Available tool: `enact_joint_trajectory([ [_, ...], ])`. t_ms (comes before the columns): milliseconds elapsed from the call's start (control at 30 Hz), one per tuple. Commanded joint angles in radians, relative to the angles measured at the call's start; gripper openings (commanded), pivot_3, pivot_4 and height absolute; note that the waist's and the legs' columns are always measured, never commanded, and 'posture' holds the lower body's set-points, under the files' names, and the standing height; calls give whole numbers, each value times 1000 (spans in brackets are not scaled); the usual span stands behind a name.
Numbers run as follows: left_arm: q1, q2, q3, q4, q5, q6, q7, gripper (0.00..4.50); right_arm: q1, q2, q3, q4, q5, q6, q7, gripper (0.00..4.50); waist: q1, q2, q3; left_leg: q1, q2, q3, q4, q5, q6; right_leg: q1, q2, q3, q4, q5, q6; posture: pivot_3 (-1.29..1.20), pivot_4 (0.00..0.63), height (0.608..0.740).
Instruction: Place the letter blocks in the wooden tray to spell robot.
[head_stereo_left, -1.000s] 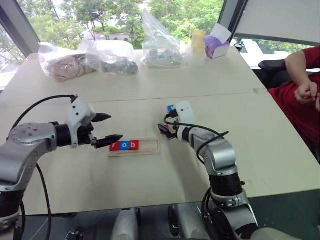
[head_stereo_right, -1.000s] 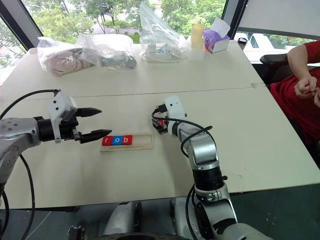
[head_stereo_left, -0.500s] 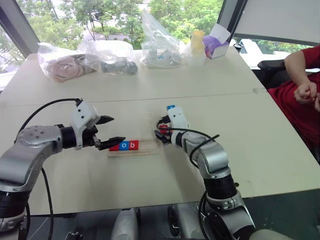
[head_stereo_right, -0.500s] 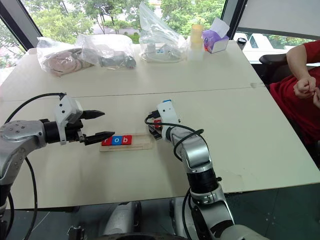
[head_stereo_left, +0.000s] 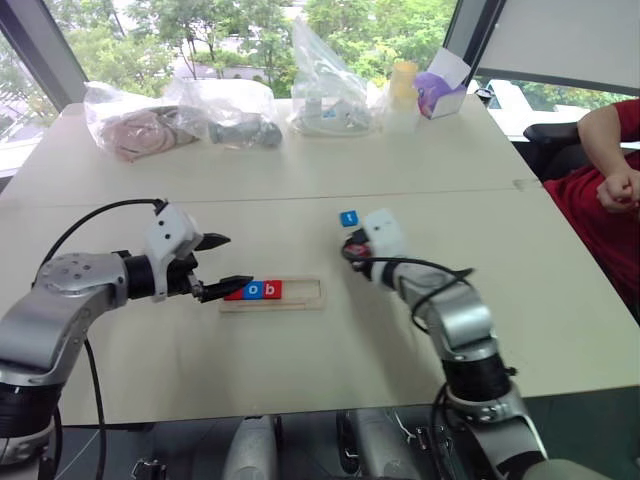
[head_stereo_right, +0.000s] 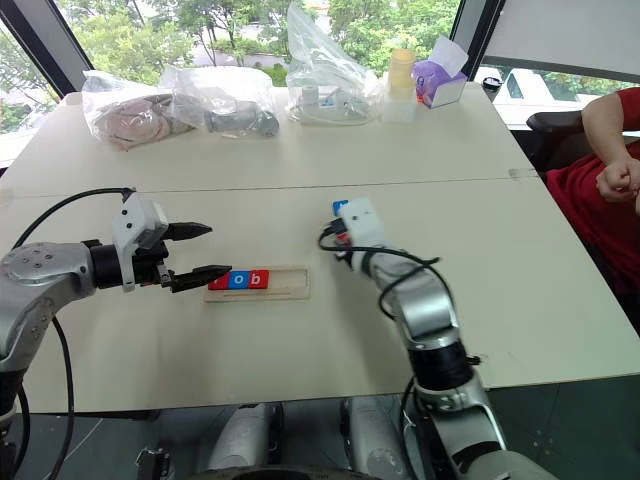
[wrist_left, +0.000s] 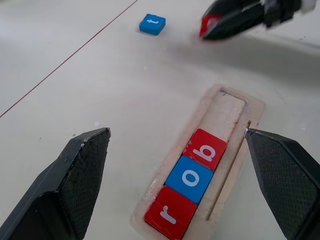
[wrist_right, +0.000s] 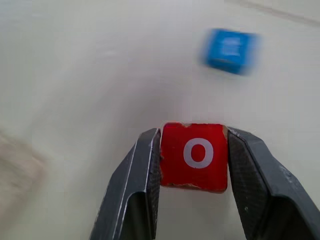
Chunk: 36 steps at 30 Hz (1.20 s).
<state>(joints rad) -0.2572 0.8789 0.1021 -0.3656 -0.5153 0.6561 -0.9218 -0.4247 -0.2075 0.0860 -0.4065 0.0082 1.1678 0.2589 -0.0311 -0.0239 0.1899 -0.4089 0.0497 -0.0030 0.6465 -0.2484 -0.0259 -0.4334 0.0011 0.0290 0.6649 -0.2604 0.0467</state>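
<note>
The wooden tray (head_stereo_left: 273, 294) lies flat on the pale surface (head_stereo_left: 300, 190), long side running left to right. Three letter blocks sit in its left part, touching one another: a red r block (wrist_left: 169, 212), a blue o block (wrist_left: 190, 179) and a red b block (wrist_left: 205, 149). The right part of the tray is bare wood.

The right tool (wrist_right: 194, 160) is closed on a red o block (wrist_right: 195, 156), its two black fingers (wrist_right: 145, 170) pressed against the block's opposite sides, the white letter facing the wrist camera. In the head views this tool (head_stereo_left: 353, 249) is off the tray's right end and a little farther from the robot. Just beyond it, a blue t block (head_stereo_left: 348, 218) lies alone on the surface, apart from the tray.

The left tool (head_stereo_left: 222, 264) is open wide and empty, its fingertips (wrist_left: 85, 150) spread to either side of the tray's left end, with the nearer tip close over the r block.

At the far edge of the surface are several clear plastic bags (head_stereo_left: 325, 85) with things inside, a yellowish bottle (head_stereo_left: 403, 80) and a purple tissue box (head_stereo_left: 443, 92). A person in a red top (head_stereo_left: 600, 190) sits at the right side, fist (head_stereo_left: 622, 187) held near the chest.
</note>
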Motion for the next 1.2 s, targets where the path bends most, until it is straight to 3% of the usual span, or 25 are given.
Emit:
enact_joint_trajectory([
  [33, -36, -13, -35, -55, -26, 14, -17, 4500, 93, 6, -68, -215, 7, 152, -35, 1412, 0, 0, 0, 0, 0, 0, 0, 0, 0, 0, 0, 0, 0, 0, 0, 0, 150, 740],
  [167, -82, -40, -91, -48, -19, 15, -26, 4500, 151, 141, -156, -319, 17, 316, -87, 1412, -15, 0, 0, 2, 1, -1, 0, 0, 0, 0, 2, 1, 2, 0, 0, 0, 150, 740],
  [400, -127, -53, -127, 14, 3, -9, -57, 4500, 179, 210, -145, -298, 16, 306, -142, 4489, -13, 0, 0, 3, 1, -2, 0, 0, 0, 1, 4, 2, 1, 1, -2, 0, 150, 740],
  [500, -123, -45, -115, 22, 0, -11, -75, 4500, 171, 181, -158, -302, 26, 298, -133, 4489, -12, 0, 0, 2, 1, -1, 0, 0, 0, 1, 3, 2, 0, 1, -2, 0, 150, 740],
  [600, -99, -7, -75, 16, -30, 4, -122, 4500, 149, 20, -187, -270, 75, 109, -2, 4489, -13, 0, 0, 2, 1, -1, 0, 0, 0, 1, 3, 2, 0, 1, -2, 0, 150, 740],
  [767, -76, 70, -9, -19, -121, 63, -200, 4500, 218, -368, -219, -82, 255, -341, 546, 4489, -13, 0, 0, 2, 0, 0, 0, 0, 0, 1, 2, 2, -2, -1, -1, 0, 150, 740],
  [933, -64, 132, -10, -36, -124, 49, -257, 4500, 227, -554, -194, 217, 281, -688, 859, 4489, -14, 0, 1, 4, 1, -1, 0, -1, 2, 4, 3, 1, -2, -1, 1, 0, 150, 740],
  [1067, -71, 148, -7, -41, -125, 49, -264, 4500, 162, -587, -116, 445, 217, -928, 948, 4489, -15, 0, 1, 5, 1, 0, 1, -1, 2, 4, 3, 2, -2, -2, 0, 0, 150, 740],
  [1200, -61, 142, -5, -47, -118, 48, -243, 4500, 100, -560, -73, 594, 194, -1046, 974, 4489, -12, 0, 1, 6, 1, 0, 1, -1, 1, 5, 4, 2, -1, -1, 0, 0, 150, 740],
])
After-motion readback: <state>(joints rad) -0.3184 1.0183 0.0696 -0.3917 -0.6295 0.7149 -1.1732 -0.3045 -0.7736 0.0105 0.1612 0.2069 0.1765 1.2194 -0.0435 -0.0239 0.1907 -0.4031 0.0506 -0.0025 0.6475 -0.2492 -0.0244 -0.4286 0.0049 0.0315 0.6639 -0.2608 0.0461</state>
